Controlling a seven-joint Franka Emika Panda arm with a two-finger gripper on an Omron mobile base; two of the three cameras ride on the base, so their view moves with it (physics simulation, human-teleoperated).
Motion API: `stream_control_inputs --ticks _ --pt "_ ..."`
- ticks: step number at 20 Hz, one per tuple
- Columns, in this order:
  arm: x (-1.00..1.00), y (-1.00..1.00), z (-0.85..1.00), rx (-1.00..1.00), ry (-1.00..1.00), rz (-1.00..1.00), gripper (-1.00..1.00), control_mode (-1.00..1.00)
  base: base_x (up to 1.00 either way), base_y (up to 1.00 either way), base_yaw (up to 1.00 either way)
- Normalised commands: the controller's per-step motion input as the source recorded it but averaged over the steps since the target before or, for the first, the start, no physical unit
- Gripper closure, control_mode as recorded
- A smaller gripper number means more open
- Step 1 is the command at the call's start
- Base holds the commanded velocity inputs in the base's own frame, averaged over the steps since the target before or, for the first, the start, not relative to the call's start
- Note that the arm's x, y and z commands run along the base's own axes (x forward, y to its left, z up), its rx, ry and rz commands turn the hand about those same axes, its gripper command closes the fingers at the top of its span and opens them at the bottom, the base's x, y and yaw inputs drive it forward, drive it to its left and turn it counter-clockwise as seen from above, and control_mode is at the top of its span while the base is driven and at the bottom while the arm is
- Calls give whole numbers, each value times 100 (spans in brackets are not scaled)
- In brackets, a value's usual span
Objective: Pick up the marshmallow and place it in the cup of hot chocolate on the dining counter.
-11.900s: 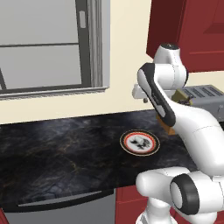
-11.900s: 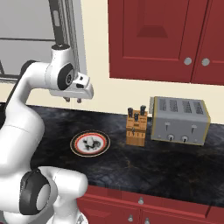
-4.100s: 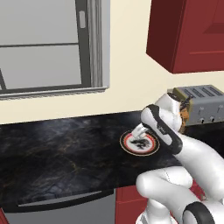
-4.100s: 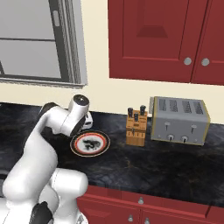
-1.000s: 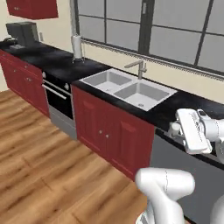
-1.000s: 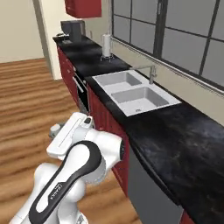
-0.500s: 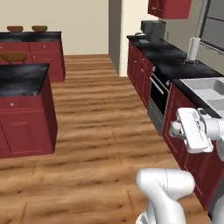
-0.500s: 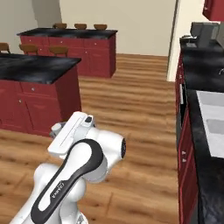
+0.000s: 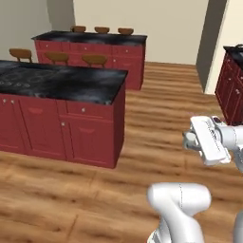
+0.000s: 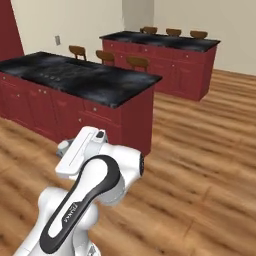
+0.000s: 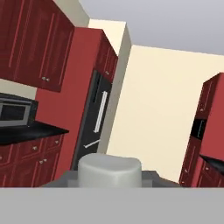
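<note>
In the hand view a small white roundish lump, the marshmallow (image 11: 109, 165), sits between the two grey fingertips (image 11: 65, 177) of my gripper (image 11: 109, 176), which is shut on it. The arm is folded close to the base, its white hand (image 9: 207, 141) held over the wooden floor (image 10: 80, 150). Two black marbled counters on dark red panels stand ahead, a near one (image 9: 71, 83) (image 10: 75, 75) and a far one (image 9: 90, 38) (image 10: 160, 40). Both have stools, and I cannot tell which is the dining counter. The cup of hot chocolate is out of view.
Wooden stools (image 9: 95, 59) stand between the two counters, with more (image 9: 102, 30) behind the far one. Open wooden floor (image 9: 156, 114) lies between me and the near counter. Dark red cabinets (image 9: 232, 90) stand at the right. The hand view faces a black fridge (image 11: 96, 118) and a microwave (image 11: 15, 111).
The whole scene has swung with the base: the sink worktop and stove run have left the view, and the two dark red counters now lie ahead. The arm keeps its folded pose.
</note>
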Motion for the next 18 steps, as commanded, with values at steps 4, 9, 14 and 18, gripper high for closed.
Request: stream_control_inputs --ticks 4,9,14,18 --pt "0 0 0 0 0 0 100 100 100 0 43" --pt "0 0 0 0 0 0 100 100 81 -24 47" --pt "0 0 0 0 0 0 100 100 75 -89 34" --pt "0 0 0 0 0 0 100 100 74 -100 26"
